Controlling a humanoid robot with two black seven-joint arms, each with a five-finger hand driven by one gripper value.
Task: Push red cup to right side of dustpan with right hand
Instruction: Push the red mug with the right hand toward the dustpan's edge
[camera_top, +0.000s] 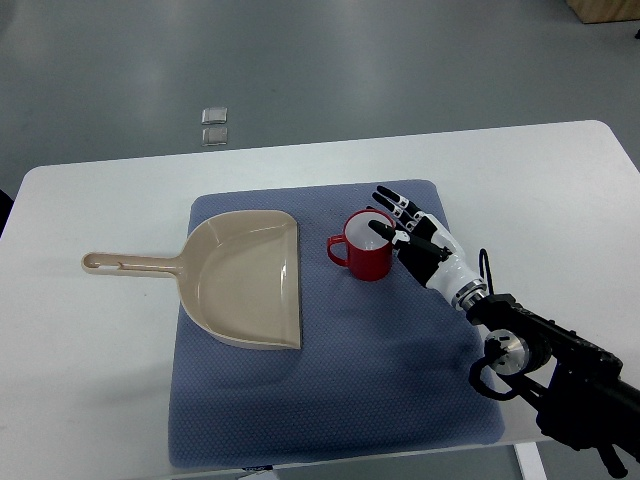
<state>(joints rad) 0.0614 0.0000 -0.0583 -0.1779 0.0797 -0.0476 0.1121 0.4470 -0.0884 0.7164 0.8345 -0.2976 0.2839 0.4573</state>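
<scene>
1. Top view gives me the right hand (410, 232), its arm coming in from the lower right, its fingers (392, 203) spread apart and gripping nothing.
2. I see those fingers against the right side of the red plastic cup (367, 247), thumb near its rim.
3. That cup stands upright on the blue-grey textured mat (330, 370), just right of the beige plastic dustpan (245, 280), handle facing it.
4. Everything sits on my white worktop (90, 360).
</scene>
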